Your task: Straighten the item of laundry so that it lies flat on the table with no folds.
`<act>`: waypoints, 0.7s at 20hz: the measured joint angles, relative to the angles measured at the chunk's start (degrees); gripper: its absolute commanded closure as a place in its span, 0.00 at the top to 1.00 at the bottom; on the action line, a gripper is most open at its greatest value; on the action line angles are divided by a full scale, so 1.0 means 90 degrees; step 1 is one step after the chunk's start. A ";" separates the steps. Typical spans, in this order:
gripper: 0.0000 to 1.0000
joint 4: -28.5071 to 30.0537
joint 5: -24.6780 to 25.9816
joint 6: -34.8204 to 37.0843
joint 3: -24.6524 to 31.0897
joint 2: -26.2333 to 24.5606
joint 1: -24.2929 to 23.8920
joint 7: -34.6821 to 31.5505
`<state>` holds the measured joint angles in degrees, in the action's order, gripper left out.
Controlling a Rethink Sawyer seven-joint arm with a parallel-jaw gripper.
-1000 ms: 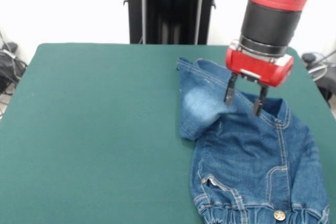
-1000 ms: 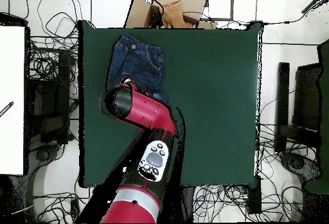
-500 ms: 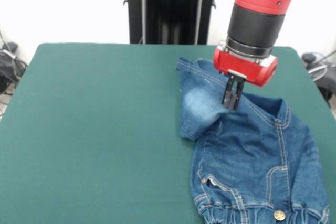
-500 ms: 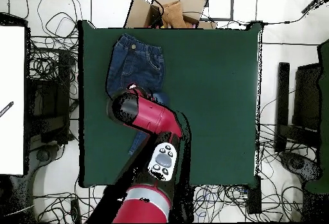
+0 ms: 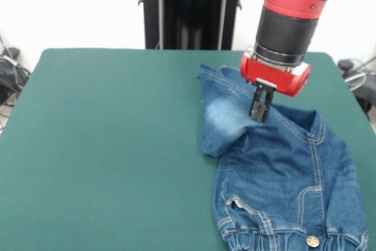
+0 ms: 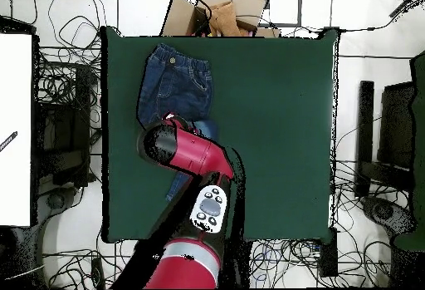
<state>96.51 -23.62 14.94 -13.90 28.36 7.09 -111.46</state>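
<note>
The jeans (image 5: 276,186) are lying on the right part of the green bench (image 5: 106,145), with the gathered waistband and the brass button (image 5: 313,241) at the near edge of the front view and the legs going toward the far side. The tool (image 5: 259,110) is standing over the cloth where the folded leg is meeting the rest of the jeans. Its two fingers are pressed together and their tips are reaching the denim, so it is probably pinching a small ridge of the cloth, though the pinch itself is too small to be sure. The red and black arm (image 5: 294,4) is coming down from above, and in the overhead view this arm (image 6: 187,149) is hiding the tool and the middle of the jeans (image 6: 176,79).

Just left of the tool, one leg is turned back over itself, making a faded pale flap (image 5: 222,123). The seat and the waistband look rather flat already. In my judgement the task is only partly done: this leg needs to be pulled out straight, and small wrinkles are remaining near the right side.
</note>
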 measured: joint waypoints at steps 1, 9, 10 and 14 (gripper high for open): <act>0.00 0.0000 -0.0001 -0.0001 0.0002 -0.0002 0.0000 0.0000; 0.00 -0.0003 -0.0003 -0.0155 0.0130 -0.0110 -0.0068 0.0000; 0.00 -0.0005 -0.0003 -0.0161 0.0133 -0.0121 -0.0070 0.0000; 0.00 -0.0076 0.0030 -0.0163 0.0149 -0.0276 -0.0069 0.0000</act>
<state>95.83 -23.35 13.48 -12.56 25.88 6.47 -111.46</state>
